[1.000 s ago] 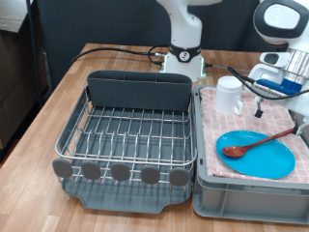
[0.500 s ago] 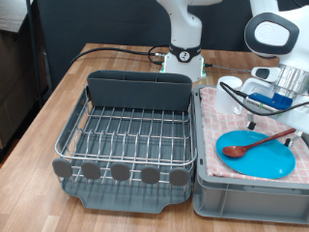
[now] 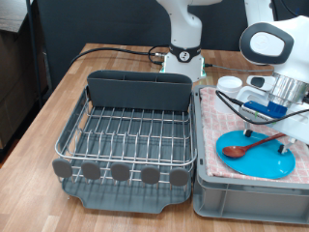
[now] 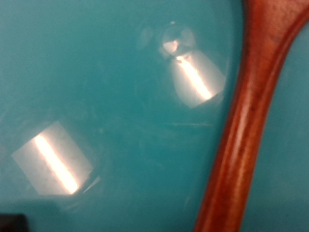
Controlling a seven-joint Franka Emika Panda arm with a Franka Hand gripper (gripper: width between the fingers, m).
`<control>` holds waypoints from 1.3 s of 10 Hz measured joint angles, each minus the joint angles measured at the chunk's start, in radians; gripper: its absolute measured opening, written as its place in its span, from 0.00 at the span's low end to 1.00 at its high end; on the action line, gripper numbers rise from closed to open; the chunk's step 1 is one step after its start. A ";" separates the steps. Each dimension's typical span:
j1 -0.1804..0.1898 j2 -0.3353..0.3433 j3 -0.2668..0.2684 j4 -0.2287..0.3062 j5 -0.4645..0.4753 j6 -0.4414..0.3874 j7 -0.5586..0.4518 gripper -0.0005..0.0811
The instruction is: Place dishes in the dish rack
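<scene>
The bright-blue plate [image 3: 261,157] lies flat in the grey crate at the exterior view's right. The reddish-brown wooden spoon [image 3: 249,146] lies on it, bowl towards the rack. My gripper [image 3: 265,139] is down over the spoon's handle, open, with one finger on each side of it. In the wrist view the plate [image 4: 106,106] fills the picture, the spoon handle [image 4: 241,126] runs across it, and a dark fingertip shows at the bottom left corner. The white mug [image 3: 230,85] is partly hidden behind my hand. The dish rack [image 3: 130,135] stands at the exterior view's left with nothing in it.
The grey crate [image 3: 208,188] with pink checkered cloth [image 3: 214,121] sits against the rack's right side. The rack's tall grey caddy [image 3: 140,92] stands at its far end, round knobs [image 3: 120,172] at its near end. The robot base [image 3: 183,58] and cables are behind.
My gripper has moved down to just over the spoon handle. The mug is now partly covered by my hand.
</scene>
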 joint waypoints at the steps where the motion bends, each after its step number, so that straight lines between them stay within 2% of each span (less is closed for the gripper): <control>1: 0.008 0.001 -0.006 0.000 -0.002 0.000 0.003 0.70; 2: 0.017 0.001 -0.014 0.000 -0.002 0.000 0.004 0.70; 3: 0.026 0.001 -0.020 0.000 -0.002 0.000 0.005 0.46; 4: 0.033 0.001 -0.025 0.000 -0.002 0.000 0.005 0.46; 5: 0.038 0.001 -0.029 0.000 -0.001 0.000 0.005 0.25; 6: 0.041 0.001 -0.031 0.000 0.001 0.000 0.005 0.25; 7: 0.043 0.001 -0.032 0.002 0.005 0.000 0.004 0.12; 10: 0.044 -0.027 -0.025 0.003 0.046 -0.030 -0.024 0.12; 13: 0.048 -0.116 0.008 0.003 0.141 -0.129 -0.059 0.12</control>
